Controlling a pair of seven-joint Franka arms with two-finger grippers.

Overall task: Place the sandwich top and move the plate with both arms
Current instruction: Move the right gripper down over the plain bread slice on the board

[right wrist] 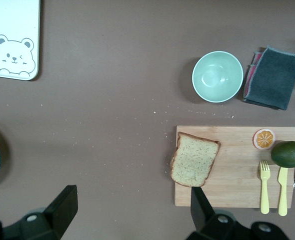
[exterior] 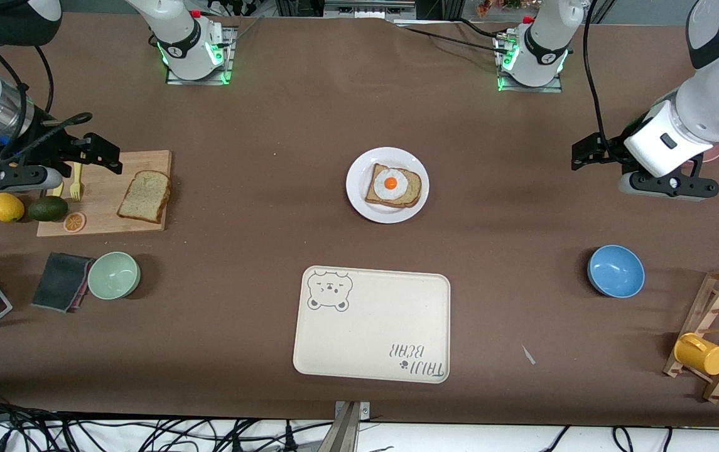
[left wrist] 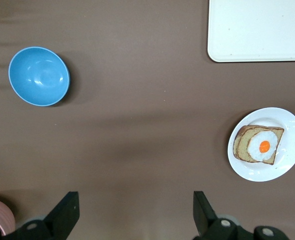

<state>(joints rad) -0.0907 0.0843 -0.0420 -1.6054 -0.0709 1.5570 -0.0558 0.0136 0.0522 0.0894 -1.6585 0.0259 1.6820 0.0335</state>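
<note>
A: Nearest the front camera, on the brown table, lies the cream bear-print tray, bare. I'd guess it is where the plate is meant to end up.

B: A little farther sit the pale green bowl beside a dark cloth toward the right arm's end, and a blue bowl toward the left arm's end, all out of the way.

A: Then the small white plate, mid-table, bearing the egg-topped bread slice, open and waiting for its lid.

B: The sandwich top lies flat on the wooden cutting board, at the edge toward the plate, well apart from it.

A: Right claw hangs over that board, fingers spread wide, holding nothing. A handy spot to pick the slice, I'd say.

B: Left claw waits over bare table at its own end, jaws apart too. The brown cover shows scattered crumbs; cables trail along the edges.
</note>
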